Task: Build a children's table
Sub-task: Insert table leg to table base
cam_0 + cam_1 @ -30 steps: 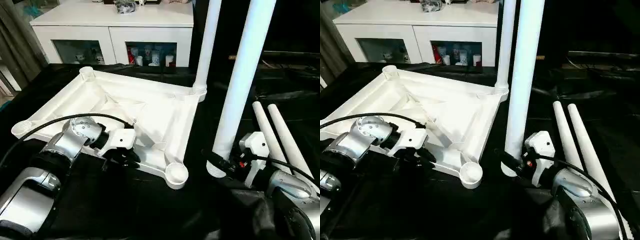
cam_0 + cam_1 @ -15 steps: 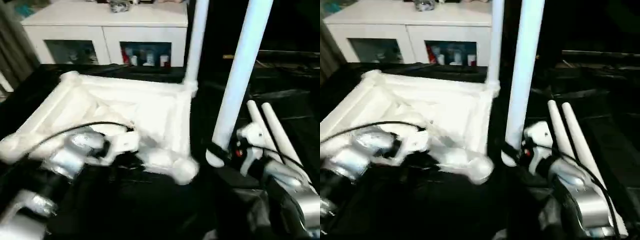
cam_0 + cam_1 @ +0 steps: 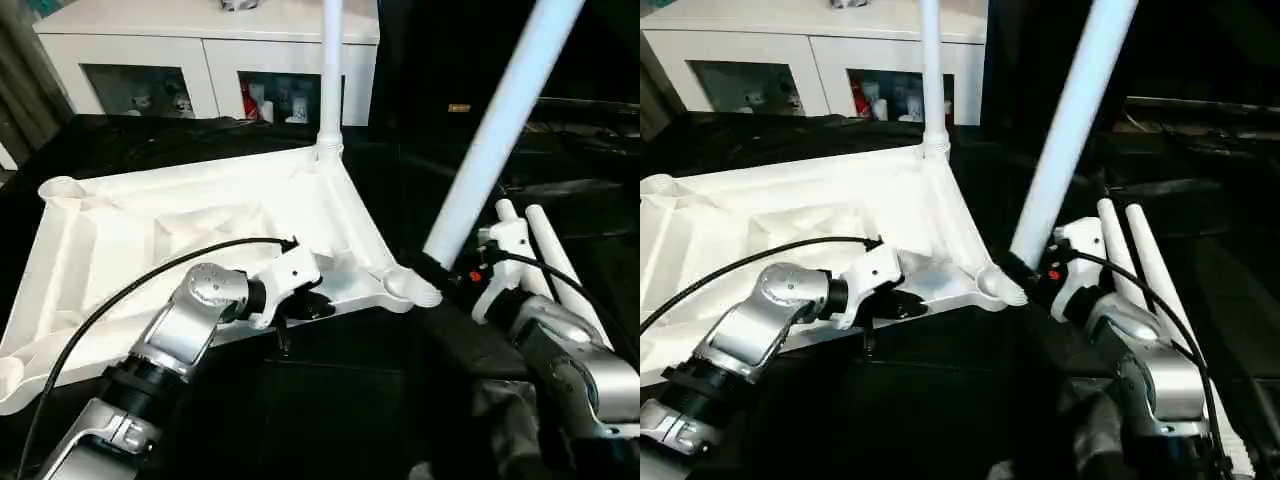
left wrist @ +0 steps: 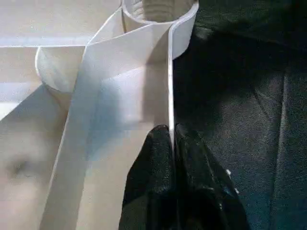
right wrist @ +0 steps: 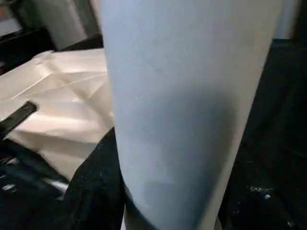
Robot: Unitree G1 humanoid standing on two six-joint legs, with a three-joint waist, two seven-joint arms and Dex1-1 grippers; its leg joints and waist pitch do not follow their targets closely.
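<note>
A: We've got the white ribbed plastic tabletop (image 3: 170, 240) upside down on the black-draped desk (image 3: 330, 400), our left gripper (image 3: 305, 308) pinching its near rim, fingers (image 4: 153, 158) clenched on that thin wall.

B: And our right gripper (image 3: 432, 272) grasps the long white tapered tube leg (image 3: 490, 140) near its lower end, leaning up and to the right.

A: The empty round corner socket (image 3: 402, 285) sits just left of that leg's foot. We judge the right arm nearer, and the leg needs righting.
</note>
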